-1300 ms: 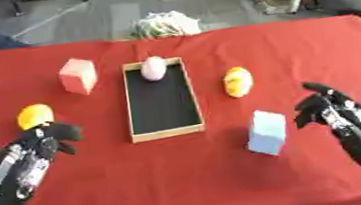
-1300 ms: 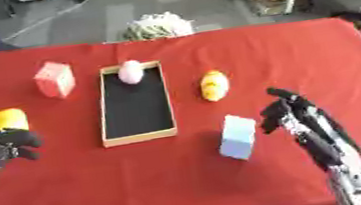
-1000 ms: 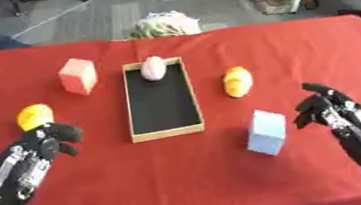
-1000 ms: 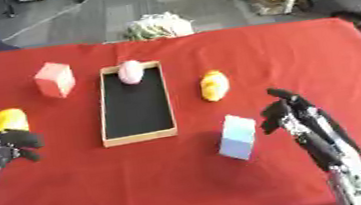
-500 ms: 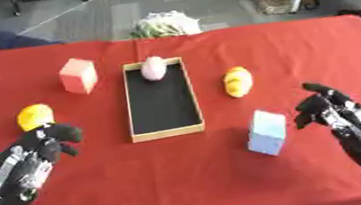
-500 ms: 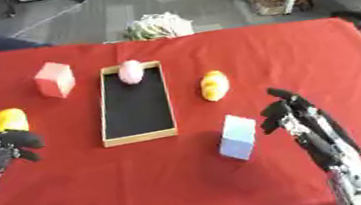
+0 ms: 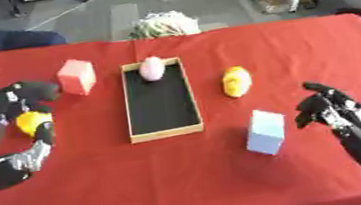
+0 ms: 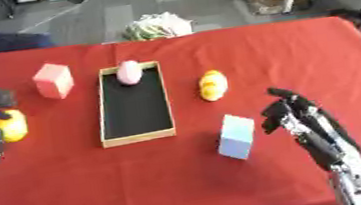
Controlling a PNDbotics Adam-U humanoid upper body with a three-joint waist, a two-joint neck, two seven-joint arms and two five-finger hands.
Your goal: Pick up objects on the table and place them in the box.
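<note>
A wooden box [image 7: 166, 133] with a black floor lies in the middle of the red table, and a pink egg-shaped thing [image 7: 153, 68] rests at its far end. A pink block [image 7: 76, 76] stands left of the box. My left hand [image 7: 15, 96] arches over a yellow thing [image 7: 31, 123], fingers beyond it and thumb on the near side, spread apart. Right of the box lies a second yellow thing [image 7: 236, 81]. A pale blue block [image 7: 266, 132] stands at the front right, with my right hand [image 7: 333, 109] just right of it, relaxed and apart from it.
A whitish-green bundle [image 7: 162, 25] lies just past the table's far edge. A person's dark sleeve [image 7: 20, 38] shows at the far left corner. The red cloth [image 7: 178, 185] stretches to the near edge.
My left hand has moved forward from below the yellow thing and now spreads around it. The right hand has hardly moved.
</note>
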